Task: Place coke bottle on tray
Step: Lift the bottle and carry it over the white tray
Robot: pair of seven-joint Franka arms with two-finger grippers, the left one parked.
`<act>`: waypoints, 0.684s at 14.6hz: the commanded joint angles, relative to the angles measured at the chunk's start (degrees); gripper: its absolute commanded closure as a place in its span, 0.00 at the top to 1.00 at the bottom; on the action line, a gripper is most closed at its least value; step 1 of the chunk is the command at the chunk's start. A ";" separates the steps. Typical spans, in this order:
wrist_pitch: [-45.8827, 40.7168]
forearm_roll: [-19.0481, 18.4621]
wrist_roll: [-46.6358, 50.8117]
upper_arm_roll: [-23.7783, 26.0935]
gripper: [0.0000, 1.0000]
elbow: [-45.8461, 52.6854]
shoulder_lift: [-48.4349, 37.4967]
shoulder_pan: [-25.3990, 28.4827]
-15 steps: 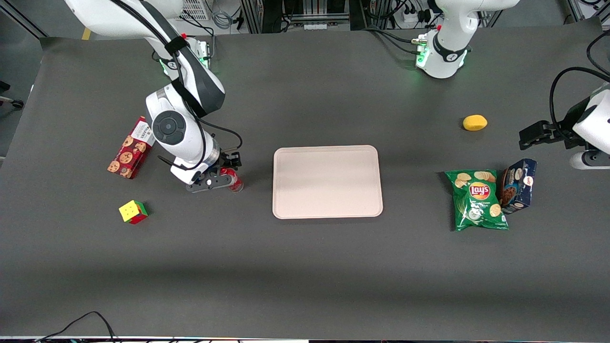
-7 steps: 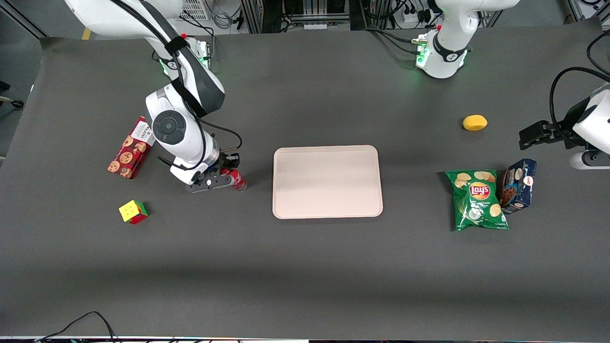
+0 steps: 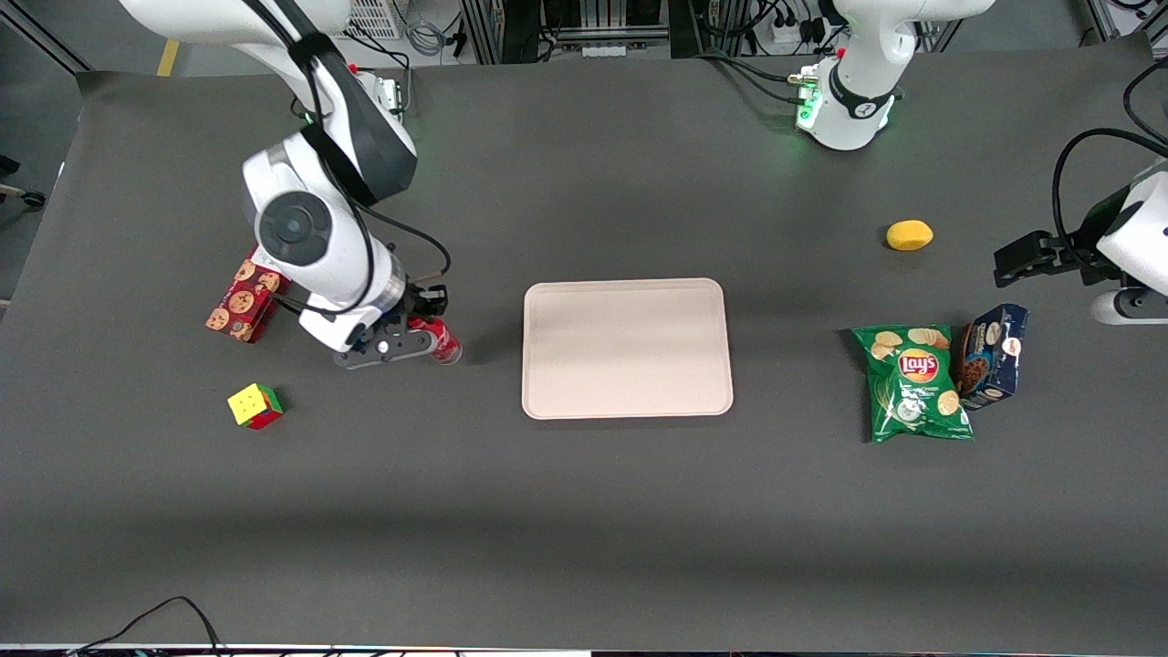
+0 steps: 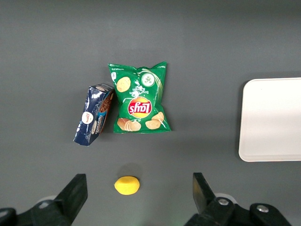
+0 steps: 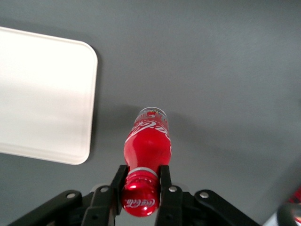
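Observation:
My gripper (image 3: 422, 326) (image 5: 141, 173) is shut on the neck of the coke bottle (image 3: 441, 341) (image 5: 146, 148), a small red bottle with a red cap and white lettering. The bottle hangs lifted off the dark table, tilted, its base pointing down. The tray (image 3: 626, 348) (image 5: 42, 92), pale pinkish-beige with rounded corners and a low rim, lies flat on the table toward the parked arm's end from the bottle, a short gap away. Nothing lies on the tray.
A long red cookie box (image 3: 243, 297) lies by the working arm, partly hidden by it, and a coloured cube (image 3: 255, 405) sits nearer the camera. Toward the parked arm's end lie a green chips bag (image 3: 915, 382), a blue box (image 3: 993, 355) and a yellow lemon (image 3: 909, 235).
The gripper has risen with the coke bottle in it, lifting it off the table and drifting slightly away from the tray. The arm's wrist now covers part of the cookie box.

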 commanded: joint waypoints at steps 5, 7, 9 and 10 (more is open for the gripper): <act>-27.12 5.34 -4.97 1.11 0.00 24.30 -1.79 -0.29; -26.86 5.43 -3.93 1.29 0.00 24.31 -1.44 0.15; -23.29 5.44 3.67 3.82 0.00 24.31 0.13 2.07; -21.95 5.35 6.77 4.88 0.00 24.22 0.93 3.22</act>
